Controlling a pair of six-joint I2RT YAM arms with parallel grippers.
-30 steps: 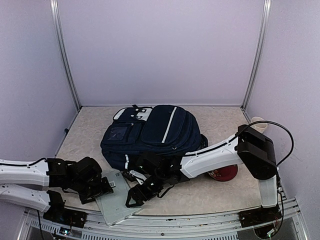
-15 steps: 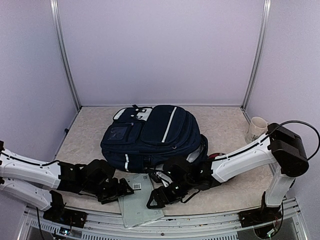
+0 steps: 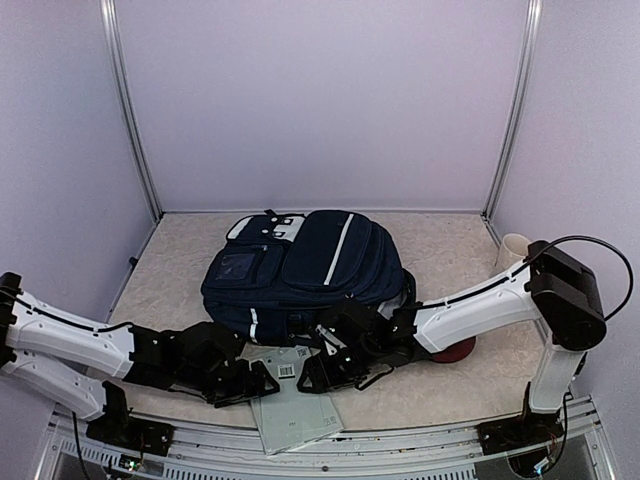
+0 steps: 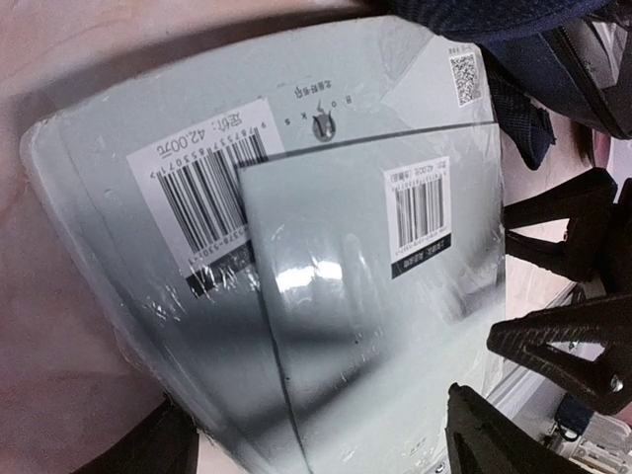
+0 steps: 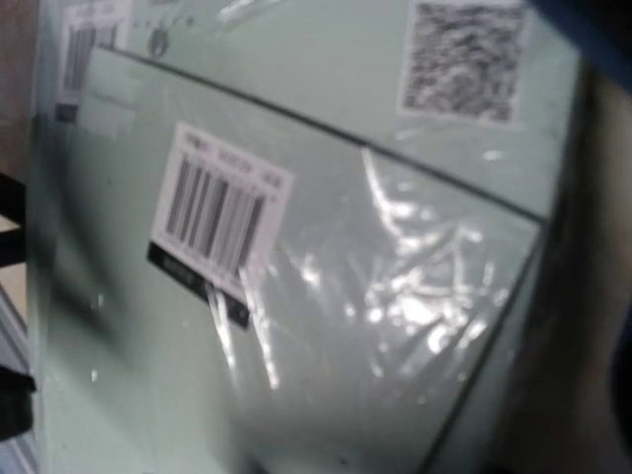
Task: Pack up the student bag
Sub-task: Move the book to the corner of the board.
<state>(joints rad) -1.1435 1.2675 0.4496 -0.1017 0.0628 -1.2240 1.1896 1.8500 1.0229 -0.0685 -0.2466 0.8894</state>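
Note:
The student bag (image 3: 300,265), dark navy with a white stripe, lies flat in the middle of the table. Two pale green shrink-wrapped books (image 3: 293,408) with barcode labels lie stacked in front of it, near the table's front edge. My left gripper (image 3: 256,383) reaches the books (image 4: 326,296) from the left, open, one finger (image 4: 494,439) over the cover and the other at the left edge. My right gripper (image 3: 320,372) is low at the books' right side by the bag's lower edge, its black fingers (image 4: 563,346) spread apart. The right wrist view is filled by the books (image 5: 296,296); its own fingers do not show.
A red round object (image 3: 458,350) lies partly under the right forearm. A pale mug (image 3: 513,247) stands at the far right by the wall. The metal front rail (image 3: 330,445) runs just below the books. A bag strap (image 4: 518,114) lies beside the books.
The books have slid right along the front edge. My left gripper followed them to the right; my right gripper swung right, then drew back toward the bag.

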